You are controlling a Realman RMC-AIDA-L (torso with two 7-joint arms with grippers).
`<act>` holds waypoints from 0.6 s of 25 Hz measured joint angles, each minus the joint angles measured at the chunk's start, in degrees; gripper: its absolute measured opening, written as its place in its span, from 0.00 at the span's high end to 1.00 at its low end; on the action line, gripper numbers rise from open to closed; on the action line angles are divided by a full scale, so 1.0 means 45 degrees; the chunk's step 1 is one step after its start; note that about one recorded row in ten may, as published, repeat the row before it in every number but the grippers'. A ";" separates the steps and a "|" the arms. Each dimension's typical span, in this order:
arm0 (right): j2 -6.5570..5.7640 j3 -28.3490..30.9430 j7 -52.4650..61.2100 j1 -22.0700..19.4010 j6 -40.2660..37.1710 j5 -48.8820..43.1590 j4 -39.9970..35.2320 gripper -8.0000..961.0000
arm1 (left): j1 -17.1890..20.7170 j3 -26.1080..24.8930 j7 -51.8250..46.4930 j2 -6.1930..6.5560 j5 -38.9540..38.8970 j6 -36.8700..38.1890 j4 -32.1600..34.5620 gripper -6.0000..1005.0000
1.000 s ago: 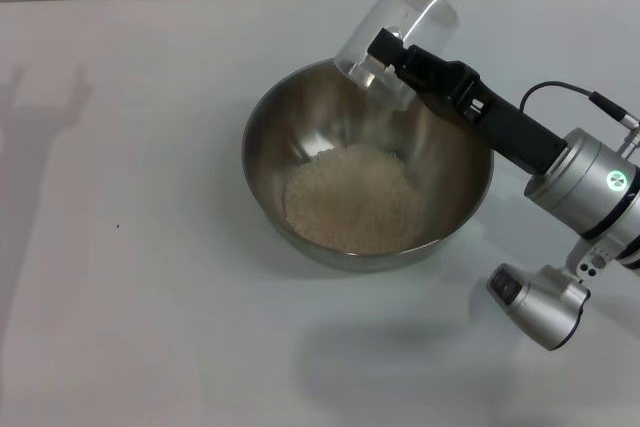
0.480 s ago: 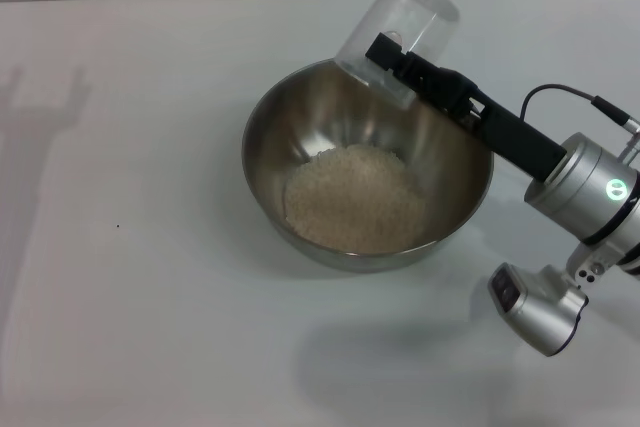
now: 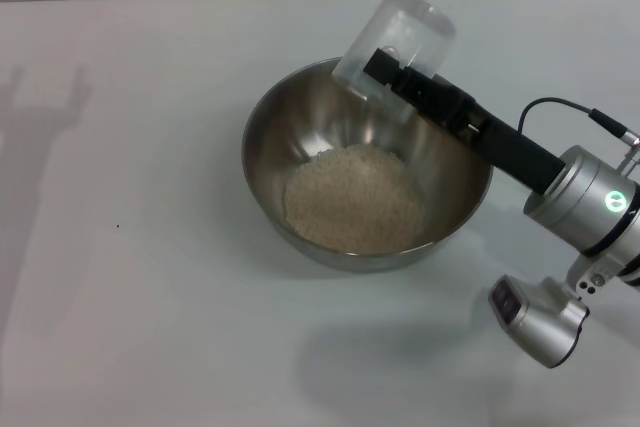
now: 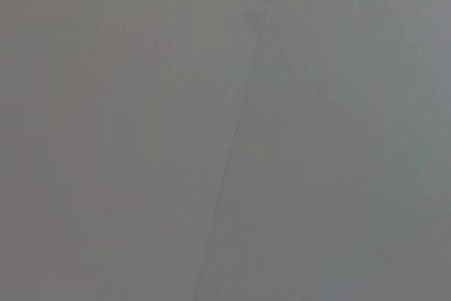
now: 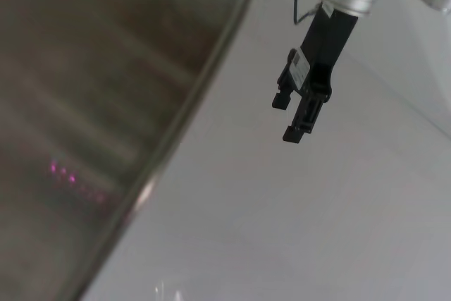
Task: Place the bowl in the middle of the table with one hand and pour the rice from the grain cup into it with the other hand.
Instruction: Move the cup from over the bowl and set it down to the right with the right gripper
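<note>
right hand [image 3: 385, 72] clamped on the cup [image 3: 395, 42], held tipped over the far rim of the bowl [image 3: 270, 142], mouth down toward the inside. cup looks emptied, nothing seen falling from it. rice [image 3: 352, 197] heaped in the bottom of the bowl, a touch toward the near side. tilt and height judged to suit a pour that lands inside the rim and not on the surface [image 3: 140, 277]; pouring step judged all but done, with righting the cup and setting it down left.

left hand [image 5: 299, 114] seen only from the right wrist, hanging apart over bare surface well off from the bowl, fingers open and holding nothing, though too small to tell how wide. absent from the head view, apart from a faint shadow at the left edge.

bowl set about mid-surface, upright. surface plain white, with one tiny dark speck left of the bowl. pale wall behind the far edge. left wrist view: flat grey with one thin line, nothing to identify.
</note>
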 joint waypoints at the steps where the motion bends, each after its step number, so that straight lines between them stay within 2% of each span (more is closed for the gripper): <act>1: -0.0002 0.0131 0.0002 0.0009 -0.0073 0.0055 0.0008 0.98 | -0.0004 -0.0006 0.0000 0.0000 -0.0001 0.0000 0.0000 0.14; 8: 0.0002 0.0104 0.0080 -0.0059 0.0112 -0.0056 0.0002 0.98 | -0.0079 -0.0020 0.0000 0.0001 0.0000 0.0000 -0.0001 0.14; 12: -0.0043 0.0683 0.0120 0.0024 -0.0173 0.0009 -0.0024 0.98 | -0.0092 0.0006 0.0000 0.0001 0.0001 0.0000 0.0001 0.14; 15: -0.0017 0.0443 0.0168 -0.0072 -0.0032 -0.0266 0.0006 0.98 | -0.0089 0.0010 0.0000 0.0000 0.0001 0.0000 -0.0003 0.14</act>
